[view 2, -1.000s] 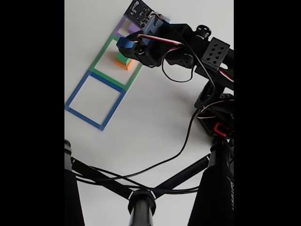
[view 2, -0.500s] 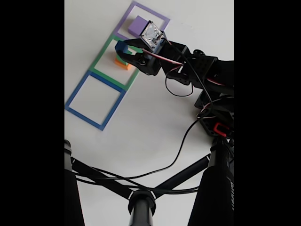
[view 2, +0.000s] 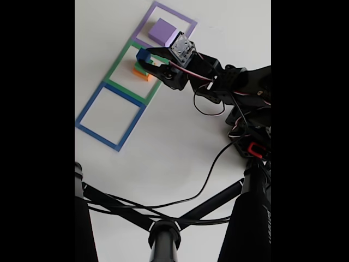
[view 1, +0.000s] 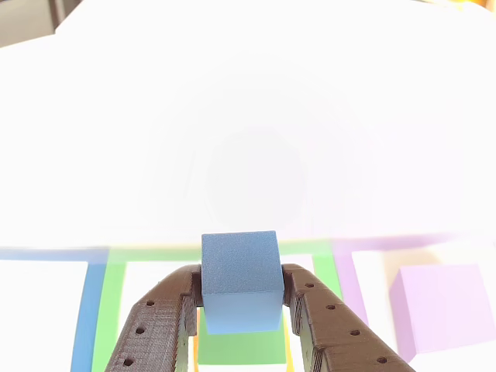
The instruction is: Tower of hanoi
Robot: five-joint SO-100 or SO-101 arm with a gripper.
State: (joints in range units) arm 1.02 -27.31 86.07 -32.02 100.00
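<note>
The dark, hole-dotted two-finger gripper (view 1: 242, 298) is clamped on a matte blue cube (view 1: 240, 279), one finger (view 1: 159, 325) pressed against each side face of it in the other view. In the fixed view the same gripper (view 2: 146, 59) holds the blue cube (view 2: 144, 55) at the far end of the black arm (view 2: 218, 79), just above a short stack inside the flat green square outline (view 2: 117, 68).

Directly under the held cube sits a matte green cube (view 2: 139, 69), and beneath that a matte orange cube (view 2: 145, 75); whether the blue cube touches the green one cannot be told. In the other view the green cube (view 1: 240, 349) shows below and between the fingers, with thin orange slivers at its edges.

Beside the gripper, to its right in the other view, a matte purple cube (view 1: 442, 306) rests on the white table (view 1: 248, 116). In the fixed view that purple cube (view 2: 162, 30) lies inside a flat purple square outline (view 2: 192, 23) just beyond the gripper. On the other side, a flat blue square outline (view 2: 87, 106) adjoins the green one.
</note>
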